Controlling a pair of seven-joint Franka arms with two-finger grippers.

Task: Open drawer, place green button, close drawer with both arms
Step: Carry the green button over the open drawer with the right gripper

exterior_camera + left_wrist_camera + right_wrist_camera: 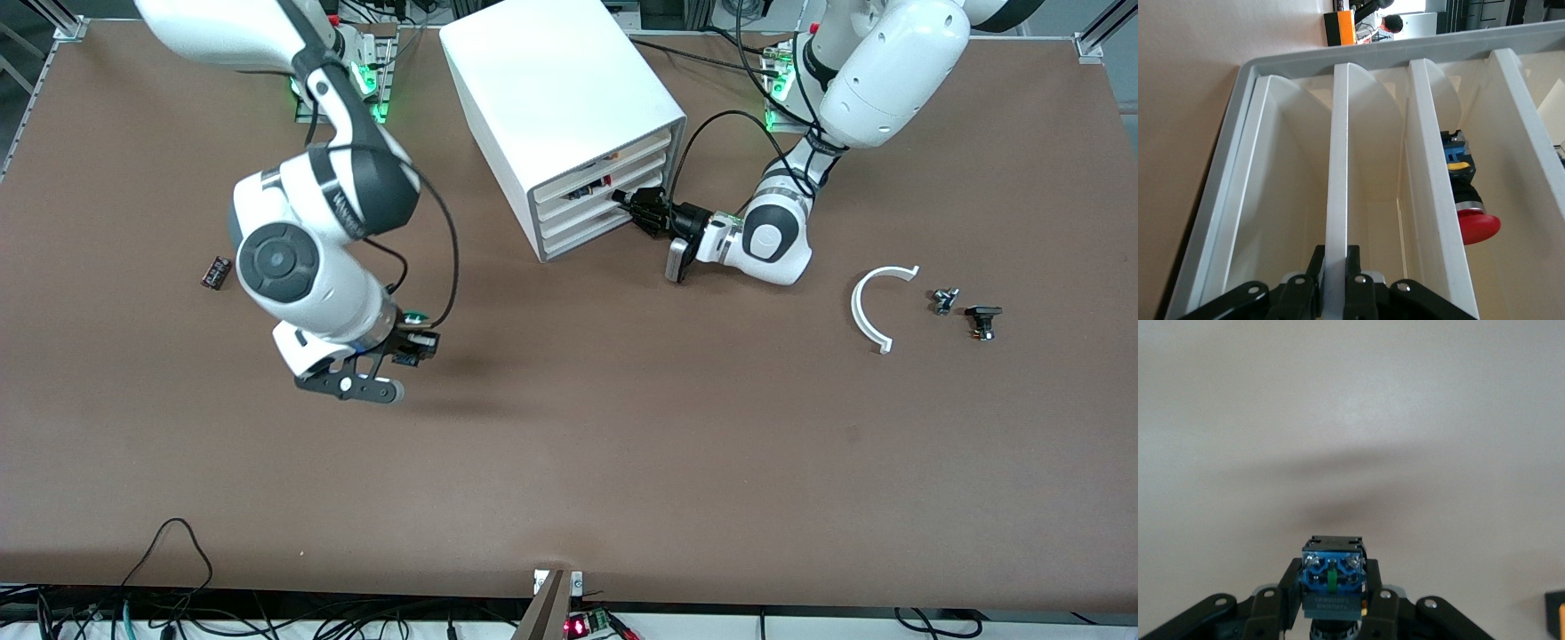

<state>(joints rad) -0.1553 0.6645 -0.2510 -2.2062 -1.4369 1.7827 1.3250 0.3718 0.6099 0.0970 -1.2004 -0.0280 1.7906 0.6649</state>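
The left gripper [642,212] is at the front of the white cabinet [560,107]. Its two fingers [1315,270] are squeezed tight on the thin front edge of one drawer [1338,167]. From the front camera this looks like the third drawer down, but I cannot be fully sure. The drawer seems to be only a little way out, or not out at all.

In the slot just beside the one the left gripper holds, there is a red button [1475,223] with a blue and yellow part.

The right gripper [404,348] is up in the air over the bare brown table [622,444], toward the right arm's end. Its fingers are closed on the button [1331,577]. We see the blue square base between the fingers, with a bit of green in the middle. The round cap points down and is hidden.

So the picking up is done. The drawer has been grabbed. What is left, I think: pull the drawer out enough, carry the button over to it, drop it in, and push the drawer shut.

Well away from both grippers, a white curved piece [876,302] and small black parts [965,313] lie on the table.
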